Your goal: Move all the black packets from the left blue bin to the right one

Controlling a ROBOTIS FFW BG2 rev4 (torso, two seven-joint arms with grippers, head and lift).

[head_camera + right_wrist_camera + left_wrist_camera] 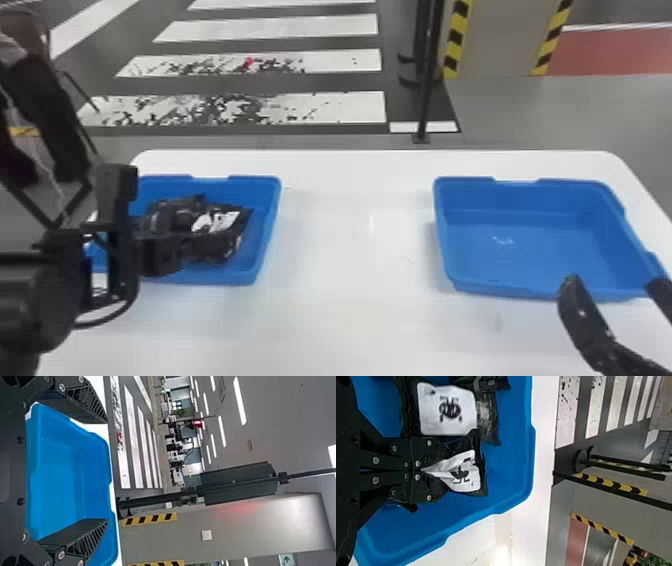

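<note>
At the left blue bin (269, 220), one pincer (189, 246) grips one black packet (466, 475).

The left arm (42, 300) comes in from the head view's left edge, its gripper (192, 246) pointing inward, the two flat black fingers (428, 447) pinched together. The right gripper (614, 281) shows at the lower right — its fingers (85, 405) spread wide apart.
</note>
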